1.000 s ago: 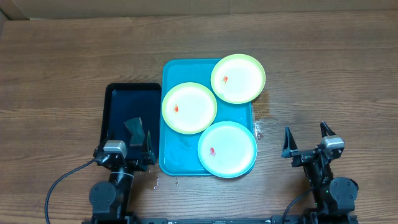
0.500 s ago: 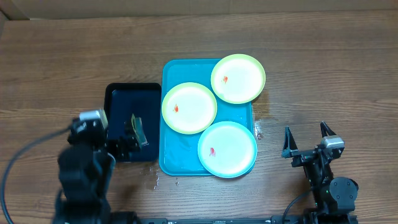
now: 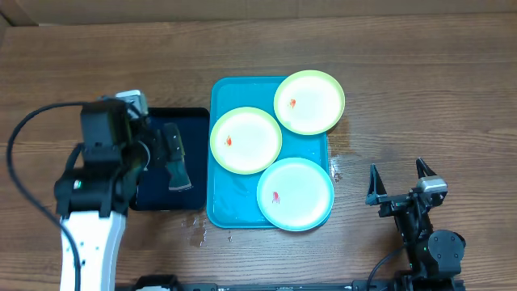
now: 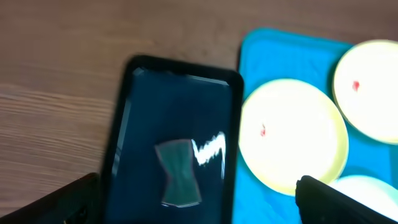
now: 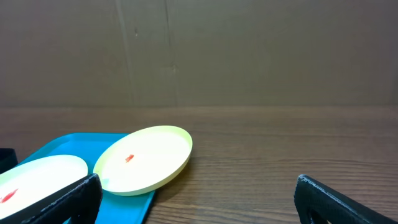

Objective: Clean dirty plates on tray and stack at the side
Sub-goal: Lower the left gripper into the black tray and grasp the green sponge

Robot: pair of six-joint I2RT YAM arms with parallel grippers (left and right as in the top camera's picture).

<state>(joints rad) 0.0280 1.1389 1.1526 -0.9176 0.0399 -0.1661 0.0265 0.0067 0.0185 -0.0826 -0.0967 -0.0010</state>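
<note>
Left arm reaches forward, left pincer (image 4: 198, 186) spread wide and empty; right arm folded low, right pincer (image 3: 396, 171) likewise spread, empty.

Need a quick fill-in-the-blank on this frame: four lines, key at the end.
1. The number of plates on the turquoise tray is ___.
2. Two have lime-green rims; the third plate has a light-___ rim.
3. The grey pad lies in the small tray, whose colour is ___.
4. The right gripper holds nothing and stands ___.

Missing words: three; blue; black; open.
</note>
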